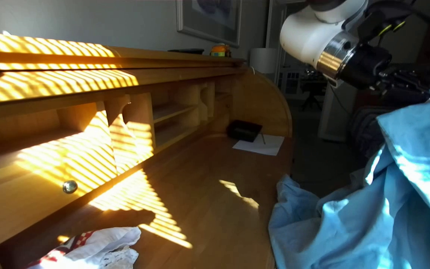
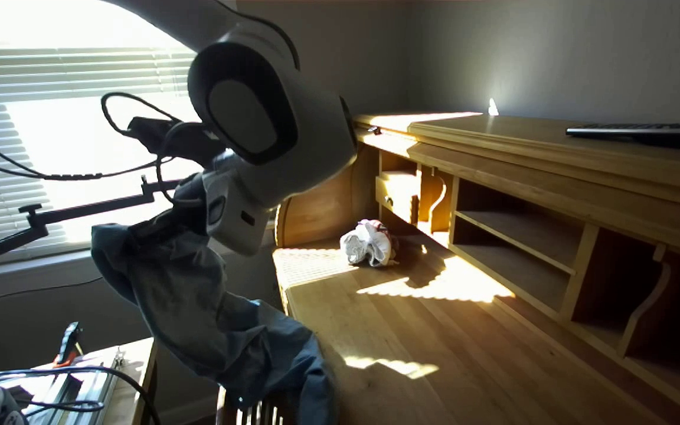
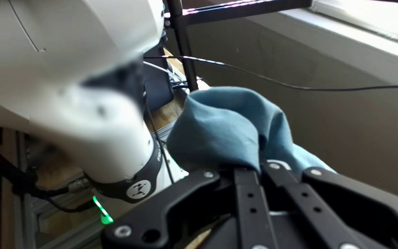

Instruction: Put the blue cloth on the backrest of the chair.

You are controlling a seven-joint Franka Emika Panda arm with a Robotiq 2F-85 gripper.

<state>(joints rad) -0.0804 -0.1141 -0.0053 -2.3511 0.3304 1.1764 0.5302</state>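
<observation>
Evidently mid-drape. Tool (image 3: pixel 261 169) narrow, jaws pinched on a bunch of the blue cloth (image 2: pixel 207 321), held up past the front edge of the desk (image 2: pixel 464 354). From the grip the cloth slopes down toward that edge, lower folds hanging near it, well away from the desk's back corners. Under the folds, in an exterior view, the slats of what I take for the chair backrest (image 2: pixel 259 415); too covered to tell whether its top bears any weight yet. Step in hand, as I judge it: laying the cloth over, release not yet made. Next move calls for lowering the held end on the side away from the desk's front edge, leaving enough hanging either side to balance, then parting the jaws and backing off gently. Let go too soon and the longer side may drag everything off.
</observation>
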